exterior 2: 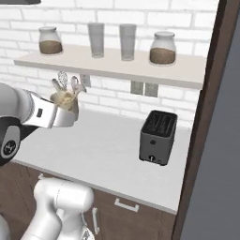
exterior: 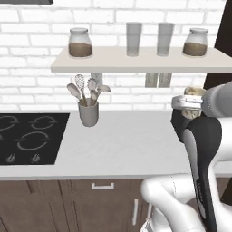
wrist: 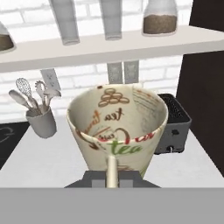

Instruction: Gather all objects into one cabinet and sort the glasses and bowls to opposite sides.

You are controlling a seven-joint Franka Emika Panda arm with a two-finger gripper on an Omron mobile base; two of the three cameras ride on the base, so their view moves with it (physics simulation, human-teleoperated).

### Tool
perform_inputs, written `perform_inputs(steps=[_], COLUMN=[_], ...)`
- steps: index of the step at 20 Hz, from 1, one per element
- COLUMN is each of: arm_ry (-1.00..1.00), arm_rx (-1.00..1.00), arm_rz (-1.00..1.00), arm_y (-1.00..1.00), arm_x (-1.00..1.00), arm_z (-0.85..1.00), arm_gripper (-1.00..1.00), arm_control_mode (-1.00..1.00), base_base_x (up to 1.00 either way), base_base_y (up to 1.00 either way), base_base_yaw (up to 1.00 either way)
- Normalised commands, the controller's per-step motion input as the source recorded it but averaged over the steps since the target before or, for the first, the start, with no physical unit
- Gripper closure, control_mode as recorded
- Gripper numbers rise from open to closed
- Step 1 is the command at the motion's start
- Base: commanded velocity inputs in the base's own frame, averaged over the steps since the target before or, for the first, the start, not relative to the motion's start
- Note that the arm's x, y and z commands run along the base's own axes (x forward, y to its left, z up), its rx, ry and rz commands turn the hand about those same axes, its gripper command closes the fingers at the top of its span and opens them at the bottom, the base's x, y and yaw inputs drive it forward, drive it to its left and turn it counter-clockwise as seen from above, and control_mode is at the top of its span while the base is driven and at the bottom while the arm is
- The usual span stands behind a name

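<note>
The claw (wrist: 112, 177) pinched the cream handled mug (wrist: 117, 129) by its handle, holding it upright in the air above the bench (exterior 2: 108, 154), left of the black toaster (exterior 2: 158, 137).

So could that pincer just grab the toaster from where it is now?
Probably not right away. The pincer is already shut on the cream mug, so it has no free grip. The way itself looks open: bare counter lies between it and the toaster.

White glossy arm (exterior: 181, 204), dark joints, grey wrist
</note>
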Motion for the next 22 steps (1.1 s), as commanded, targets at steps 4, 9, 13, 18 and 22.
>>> perform_inputs(steps=[4,9,13,18,22], arm_ry=[0.0,0.0,0.0,0.0,0.0], arm_rx=[0.0,0.0,0.0,0.0,0.0], arm_rz=[0.0,0.0,0.0,0.0,0.0], arm_y=[0.0,0.0,0.0,0.0,0.0], arm_x=[0.0,0.0,0.0,0.0,0.0], arm_z=[0.0,0.0,0.0,0.0,0.0], arm_gripper=[1.0,1.0,1.0,1.0,1.0], arm_control_mode=[1.0,1.0,1.0,1.0,1.0], base_base_x=[0.0,0.02,0.11,0.16,0.0], base_base_y=[1.0,1.0,1.0,1.0,1.0], base_base_yaw=[0.1,0.17,0.16,0.11,0.18])
